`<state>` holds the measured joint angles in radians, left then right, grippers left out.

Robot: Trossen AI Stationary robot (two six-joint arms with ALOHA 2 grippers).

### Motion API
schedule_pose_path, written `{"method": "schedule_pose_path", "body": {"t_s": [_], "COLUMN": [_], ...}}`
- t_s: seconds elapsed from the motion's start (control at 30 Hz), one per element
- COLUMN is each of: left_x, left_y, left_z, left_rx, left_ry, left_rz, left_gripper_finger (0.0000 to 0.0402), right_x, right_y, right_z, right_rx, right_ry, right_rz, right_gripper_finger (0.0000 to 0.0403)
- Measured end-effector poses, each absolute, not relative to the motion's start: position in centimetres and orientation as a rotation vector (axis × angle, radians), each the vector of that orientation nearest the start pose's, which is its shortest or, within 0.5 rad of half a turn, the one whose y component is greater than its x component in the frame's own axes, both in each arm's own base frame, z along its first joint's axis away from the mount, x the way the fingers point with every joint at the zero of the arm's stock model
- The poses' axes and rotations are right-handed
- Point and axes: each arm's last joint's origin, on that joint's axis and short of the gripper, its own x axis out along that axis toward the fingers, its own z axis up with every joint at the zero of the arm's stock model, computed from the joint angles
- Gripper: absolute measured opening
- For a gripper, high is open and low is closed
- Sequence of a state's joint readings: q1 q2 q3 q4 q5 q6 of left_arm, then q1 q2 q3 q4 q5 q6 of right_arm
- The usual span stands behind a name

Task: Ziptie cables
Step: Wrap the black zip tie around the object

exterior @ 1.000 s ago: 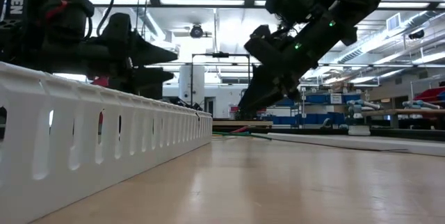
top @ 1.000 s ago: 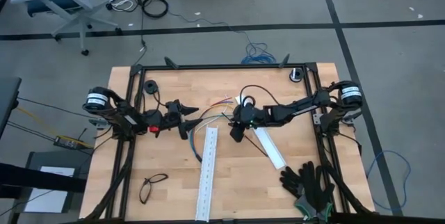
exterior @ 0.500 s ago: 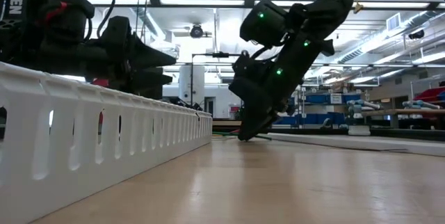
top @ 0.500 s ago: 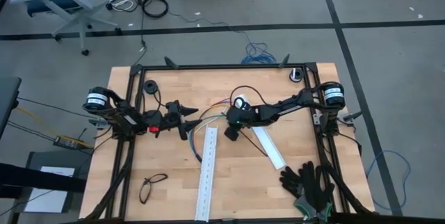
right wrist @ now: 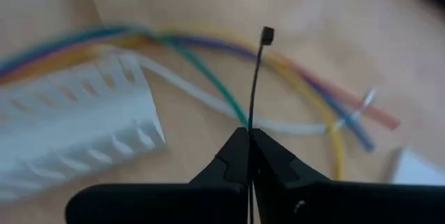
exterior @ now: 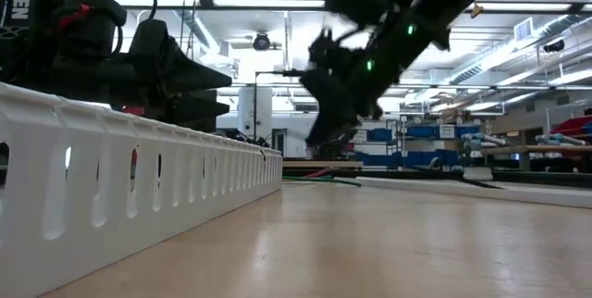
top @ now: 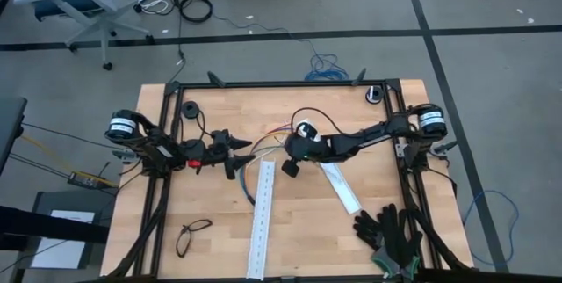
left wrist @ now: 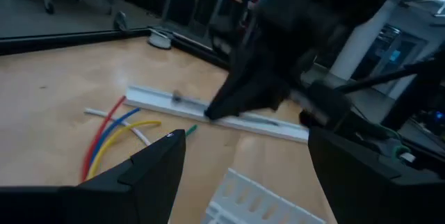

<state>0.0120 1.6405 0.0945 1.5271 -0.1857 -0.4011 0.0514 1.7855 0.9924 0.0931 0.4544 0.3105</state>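
Observation:
The cables (top: 274, 134) lie loose on the table's middle, and their coloured wires fan out in the left wrist view (left wrist: 118, 130) and the right wrist view (right wrist: 208, 78). My right gripper (top: 289, 167) hangs slanting down just above them and is shut on a thin black zip tie (right wrist: 256, 78). It also shows raised off the table in the low view (exterior: 319, 136). My left gripper (top: 241, 142) waits level at the left of the cables, open, with nothing between its fingers (left wrist: 247, 147). My right gripper pinches the zip tie's strap (right wrist: 249, 125) between its two fingertips. The strap runs straight out ahead along the fingers, and its square head (right wrist: 267, 35) is free at the far end. The tie sits clear above the wires.
A long white perforated rail (top: 261, 217) lies from the cables toward the near edge, and a shorter one (top: 338, 185) lies right of my right gripper. Black gloves (top: 391, 235) rest at the near right, glasses (top: 193, 235) at the near left, and a small black round part (top: 189, 109) at the far left.
My right gripper has gone a little toward the table's left, dipped until its fingertips reached the tabletop, and then risen clear again while turning at the wrist.

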Motion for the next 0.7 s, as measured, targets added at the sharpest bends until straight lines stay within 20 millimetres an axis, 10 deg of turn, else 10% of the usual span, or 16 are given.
{"method": "schedule_pose_path", "body": {"t_s": [0.27,0.7], "left_x": [20.3,22.8], "left_y": [0.3,-1.0], "left_z": [12.7,14.4], "left_rx": [-0.366,-0.160], "left_ry": [-0.048,-0.123], "left_rz": [0.086,0.020], "left_gripper_finger": [0.0280,0.0280], "right_x": [34.2,28.3], "right_y": [2.3,-0.5], "right_z": [20.7,17.2], "right_rx": [0.038,0.271], "right_ry": [0.420,0.031], "right_rz": [-0.455,0.003], "right_gripper_finger": [0.0000,0.0000]}}
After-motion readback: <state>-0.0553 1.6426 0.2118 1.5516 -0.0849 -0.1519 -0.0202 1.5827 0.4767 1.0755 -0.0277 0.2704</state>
